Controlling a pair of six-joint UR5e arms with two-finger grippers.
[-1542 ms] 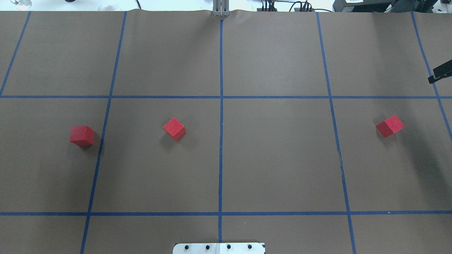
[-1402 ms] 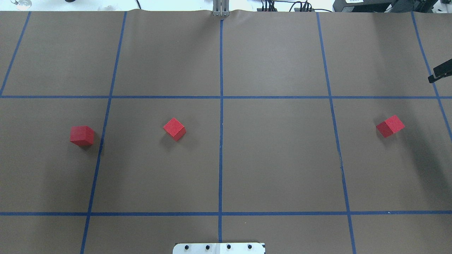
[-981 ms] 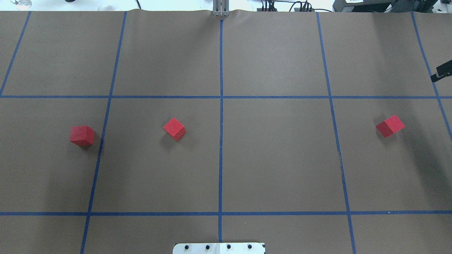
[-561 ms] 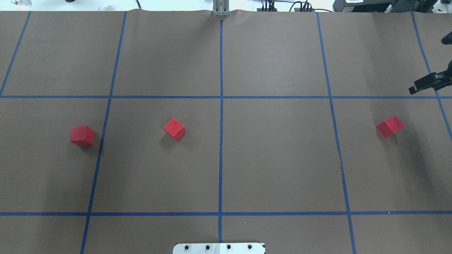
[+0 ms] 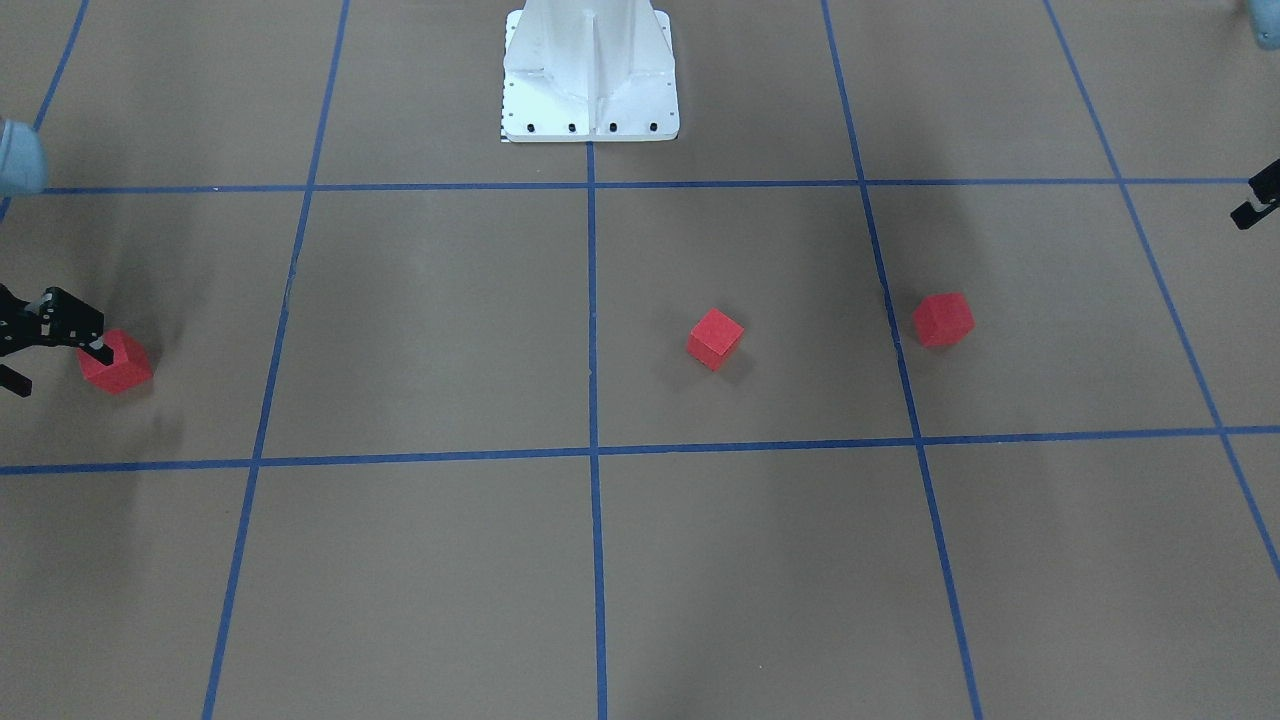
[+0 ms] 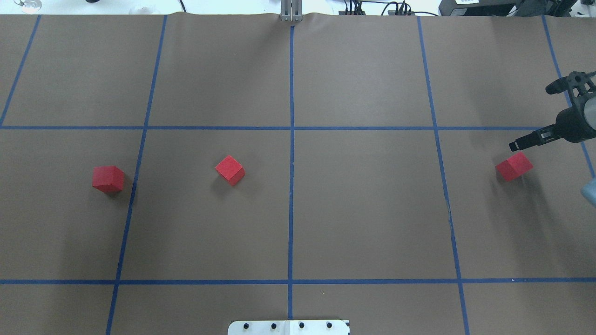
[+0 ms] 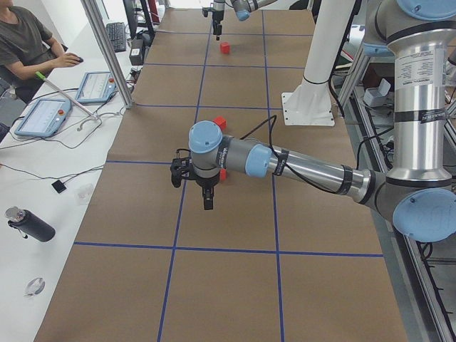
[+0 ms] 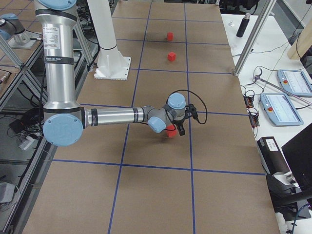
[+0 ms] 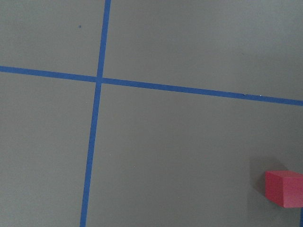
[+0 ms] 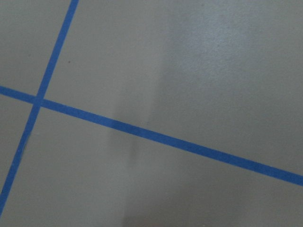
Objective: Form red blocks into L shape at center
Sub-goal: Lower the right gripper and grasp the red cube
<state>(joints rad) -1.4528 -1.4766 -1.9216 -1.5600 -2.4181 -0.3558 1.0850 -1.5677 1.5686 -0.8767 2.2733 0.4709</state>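
Observation:
Three red blocks lie apart on the brown floor in the overhead view: a left block (image 6: 108,179), a middle block (image 6: 230,170) and a right block (image 6: 514,166). The center's vertical blue tape line (image 6: 291,195) has no block on it. My right gripper (image 6: 531,117) is open and hovers just beyond and above the right block (image 5: 115,362); in the front-facing view it (image 5: 55,360) sits at the left edge. My left gripper (image 7: 203,189) hangs above the floor near the left block (image 9: 284,188); it is open.
The white robot base plate (image 6: 288,327) sits at the near edge on the center line. An operator (image 7: 25,43) sits at a side table with tablets (image 7: 43,114) beyond an aluminium post (image 7: 107,53). Blue grid tape crosses the floor.
My right gripper has come in from the right edge, leftward and toward the right block, and now shows much more of itself. The three blocks have not moved.

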